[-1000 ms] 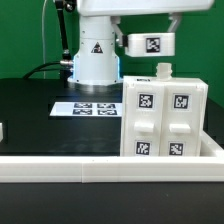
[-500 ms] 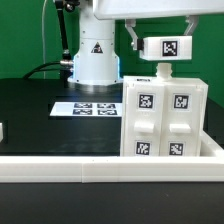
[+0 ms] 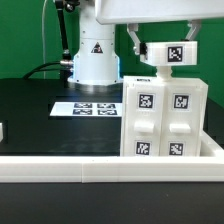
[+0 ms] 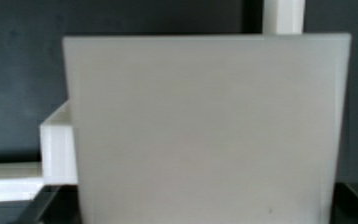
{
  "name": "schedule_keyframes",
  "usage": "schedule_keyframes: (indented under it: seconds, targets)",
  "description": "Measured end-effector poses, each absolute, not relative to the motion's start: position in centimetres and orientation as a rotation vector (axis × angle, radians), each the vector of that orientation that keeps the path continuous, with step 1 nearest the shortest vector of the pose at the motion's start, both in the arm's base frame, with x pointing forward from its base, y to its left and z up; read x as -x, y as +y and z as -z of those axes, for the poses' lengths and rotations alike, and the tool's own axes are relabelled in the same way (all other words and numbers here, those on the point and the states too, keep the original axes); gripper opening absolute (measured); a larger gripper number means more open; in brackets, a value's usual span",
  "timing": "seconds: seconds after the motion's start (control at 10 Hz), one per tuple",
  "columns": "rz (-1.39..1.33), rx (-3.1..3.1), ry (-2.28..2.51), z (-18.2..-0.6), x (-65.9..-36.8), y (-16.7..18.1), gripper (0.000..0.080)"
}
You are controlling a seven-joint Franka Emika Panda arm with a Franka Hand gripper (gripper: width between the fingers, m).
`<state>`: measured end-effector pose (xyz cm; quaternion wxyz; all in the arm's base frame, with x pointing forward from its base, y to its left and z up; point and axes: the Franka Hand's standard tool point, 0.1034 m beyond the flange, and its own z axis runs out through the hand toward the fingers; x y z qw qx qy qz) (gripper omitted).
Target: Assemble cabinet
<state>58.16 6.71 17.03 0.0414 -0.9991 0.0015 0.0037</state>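
Note:
The cabinet (image 3: 165, 122) is a tall white box with two tagged panels on its front, standing at the exterior view's right. A small peg sticks up from its top. My gripper (image 3: 168, 48) hangs just above it, shut on a white tagged panel (image 3: 174, 53) that is slightly tilted. In the wrist view the held panel (image 4: 202, 120) fills most of the picture, with the dark fingertips (image 4: 44, 206) at its two sides. A white part of the cabinet (image 4: 55, 148) shows beside the panel.
The marker board (image 3: 85, 107) lies flat on the black table, to the exterior view's left of the cabinet. The white robot base (image 3: 94, 55) stands behind it. A white rail (image 3: 90, 168) runs along the front edge. A small white piece (image 3: 2, 130) sits at the far left.
My gripper has carried the panel toward the exterior view's right, from over the left part of the cabinet's top to over its middle, and the panel now tilts a little.

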Motion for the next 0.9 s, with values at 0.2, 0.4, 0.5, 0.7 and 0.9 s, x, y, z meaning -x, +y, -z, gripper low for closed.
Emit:
schedule_keyframes:
  seconds: [0.2,0.4,0.5,0.7,0.9]
  targets:
    - [-0.018,3.06,-0.028,-16.6,-58.2,6.6,0.0563]
    - [-0.037,3.06,-0.077,-15.6,-58.2,6.3,0.0563]
    - [-0.04,3.061,-0.087,-15.3,-58.3,6.4,0.0563]
    - [-0.032,3.061,-0.088,-15.3,-58.6,6.5,0.0563]
    - [-0.025,3.061,-0.088,-15.3,-58.7,6.5,0.0563]
